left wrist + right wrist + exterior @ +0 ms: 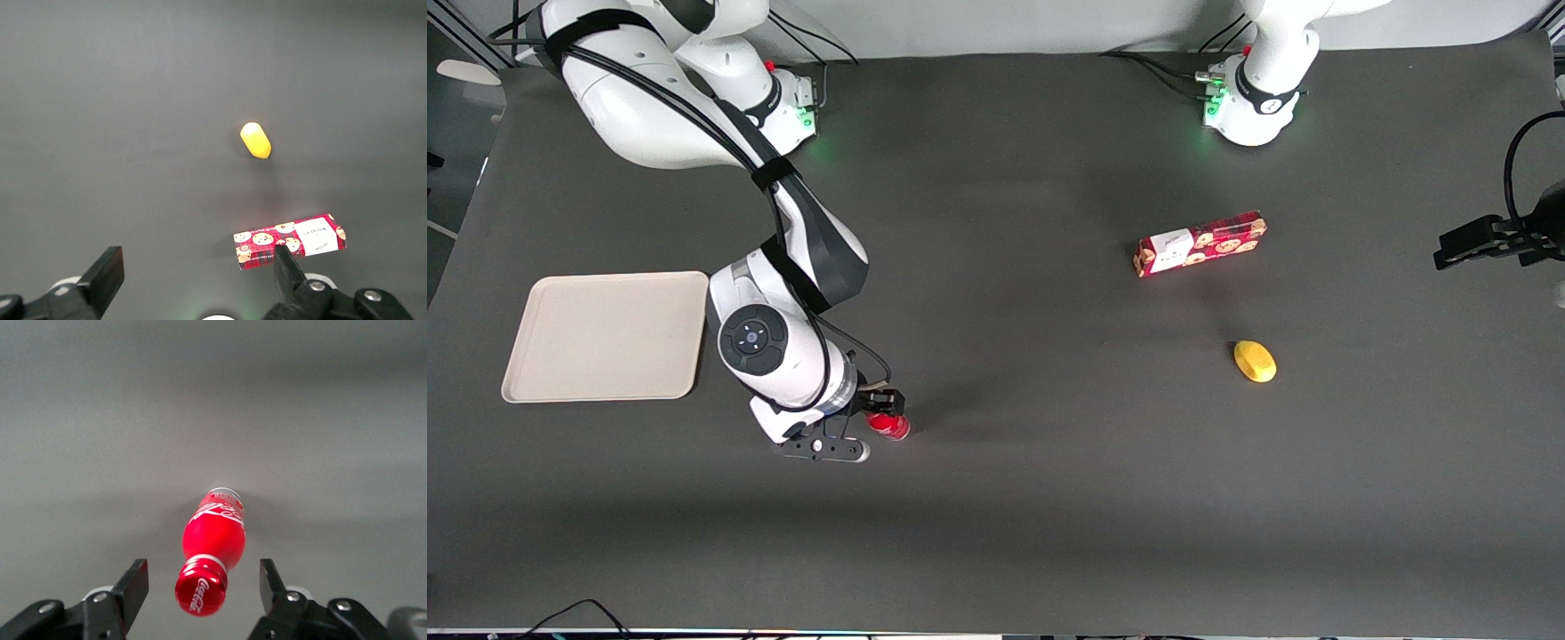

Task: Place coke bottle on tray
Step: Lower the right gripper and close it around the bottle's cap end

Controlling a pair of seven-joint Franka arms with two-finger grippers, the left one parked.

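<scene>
gripper [203, 587]: spread wide, straddling the upright coke bottle [212, 547], not yet clamped.
tray [605, 336]: frame's left, awaiting delivery.

Right arm bent low, wrist turned downward, pincer [203, 587] spread wide, fingers [135, 581] well apart.

bench [1005, 498]: dark grey matte cover, spreads all around the end effector [876, 418]
wall: pale strip above the bench's edge farthest from the front camera
light: soft and even; green glow on the bench by the arm bases
</scene>
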